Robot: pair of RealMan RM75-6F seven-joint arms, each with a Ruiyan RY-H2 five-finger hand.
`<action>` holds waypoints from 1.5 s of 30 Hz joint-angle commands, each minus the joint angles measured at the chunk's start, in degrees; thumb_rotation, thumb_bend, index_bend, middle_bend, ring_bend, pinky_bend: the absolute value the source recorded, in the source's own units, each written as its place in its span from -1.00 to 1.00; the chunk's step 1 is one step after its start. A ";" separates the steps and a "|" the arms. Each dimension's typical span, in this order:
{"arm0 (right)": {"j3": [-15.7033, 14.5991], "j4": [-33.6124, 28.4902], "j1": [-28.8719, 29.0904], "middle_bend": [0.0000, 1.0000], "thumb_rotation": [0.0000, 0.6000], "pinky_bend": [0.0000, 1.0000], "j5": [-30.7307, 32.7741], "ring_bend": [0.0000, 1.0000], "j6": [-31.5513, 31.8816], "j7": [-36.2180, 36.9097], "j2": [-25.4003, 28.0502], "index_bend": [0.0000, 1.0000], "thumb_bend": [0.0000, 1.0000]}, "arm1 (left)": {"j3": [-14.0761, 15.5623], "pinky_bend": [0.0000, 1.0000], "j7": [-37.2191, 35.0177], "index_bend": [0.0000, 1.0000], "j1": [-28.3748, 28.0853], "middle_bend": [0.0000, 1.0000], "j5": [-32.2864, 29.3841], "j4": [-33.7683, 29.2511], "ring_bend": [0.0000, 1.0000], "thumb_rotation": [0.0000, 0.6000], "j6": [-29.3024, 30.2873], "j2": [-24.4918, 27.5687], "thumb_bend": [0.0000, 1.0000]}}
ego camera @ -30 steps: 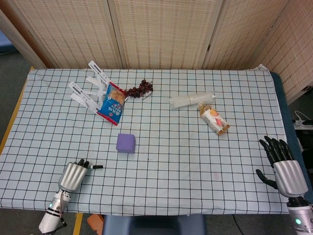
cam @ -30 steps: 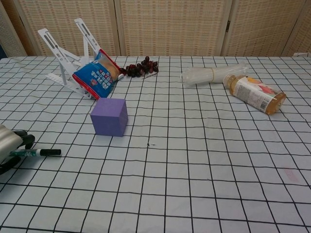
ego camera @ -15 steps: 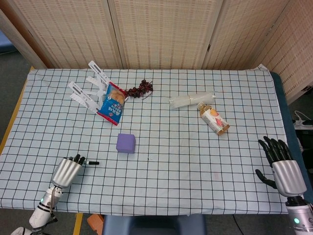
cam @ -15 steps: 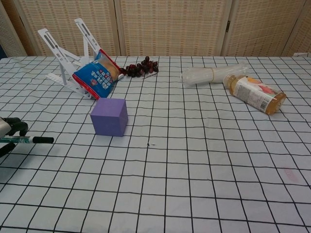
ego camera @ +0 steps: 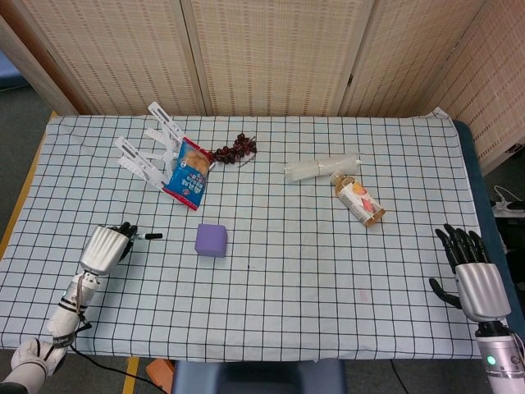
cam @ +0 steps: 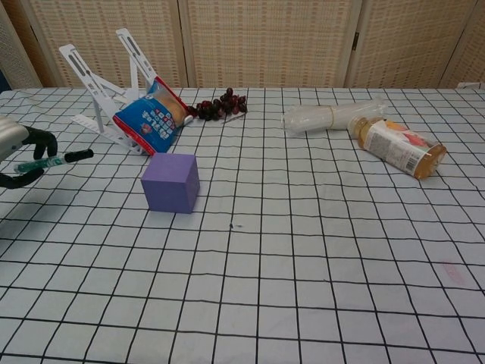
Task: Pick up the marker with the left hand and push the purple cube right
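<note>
Marker (cam: pixel 53 161) in the grip of the robot's left hand (ego camera: pixel 105 248), held clear above the checked cloth of the worktop (ego camera: pixel 328 279), its black cap pointing toward the purple cube (ego camera: pixel 212 240). The hand's fingers (cam: pixel 38 141) curl around the green barrel, and the pen lies roughly level, its tip apart from the cube and to the cube's left. The cube sits flat on the cloth, touching nothing. Behind the cube and a little to its left, a blue snack bag (ego camera: pixel 189 173) leans against a white folding stand (ego camera: pixel 148 156). Behind the cube and slightly to its right lies a bunch of dark grapes (ego camera: pixel 235 149), close beside the snack bag. Well to the right of the cube, toward the back of the worktop, a clear plastic roll (ego camera: pixel 321 167) rests on its side, and a bottle (ego camera: pixel 358 199) with an orange label lies tilted just beside it, its cap end next to the roll. Far to the right of the cube, at the worktop's near corner, the right hand (ego camera: pixel 472 275) holds nothing, its dark fingers spread and pointing away from the robot. A woven folding screen (ego camera: pixel 279 57) stands behind the worktop.
</note>
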 commanded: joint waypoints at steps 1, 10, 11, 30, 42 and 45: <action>0.14 0.10 0.03 -1.00 1.00 -1.00 0.18 -1.00 0.04 0.10 0.01 -1.00 -0.65 | -0.11 1.00 -0.56 0.63 -2.32 0.65 -0.64 2.45 0.60 1.00 -2.65 -1.75 0.24; 0.18 0.10 -0.19 -1.00 1.00 -1.00 0.45 -1.00 0.32 0.27 0.30 -1.00 -0.65 | 2.19 1.00 3.34 0.63 -4.00 0.66 0.30 5.80 0.60 1.00 -4.63 -3.89 0.25; 0.17 0.04 -0.29 -1.00 1.00 -1.00 0.38 -1.00 0.51 0.43 0.40 -1.00 -0.65 | 2.64 1.00 4.48 0.63 -4.10 0.66 0.62 6.06 0.60 1.00 -4.44 -4.08 0.25; -0.50 -0.64 -0.74 -1.00 1.00 -1.00 -0.64 -1.00 0.92 2.26 1.86 -1.00 -0.65 | 4.01 1.00 10.05 0.63 -6.46 0.66 0.80 2.38 0.60 1.00 -3.14 -5.30 0.25; -0.71 -0.98 -0.72 -1.00 1.00 -1.00 -0.66 -1.00 0.46 2.88 2.47 -1.00 -0.65 | 3.09 1.00 14.71 0.63 -9.53 0.66 0.60 -2.91 0.60 1.00 -2.02 -7.45 0.25; -0.79 -1.16 -0.79 -1.00 1.00 -1.00 -0.76 -1.00 0.52 3.18 2.74 -1.00 -0.65 | 2.61 1.00 15.98 0.63 -10.40 0.66 0.25 -3.76 0.60 1.00 -2.69 -8.15 0.25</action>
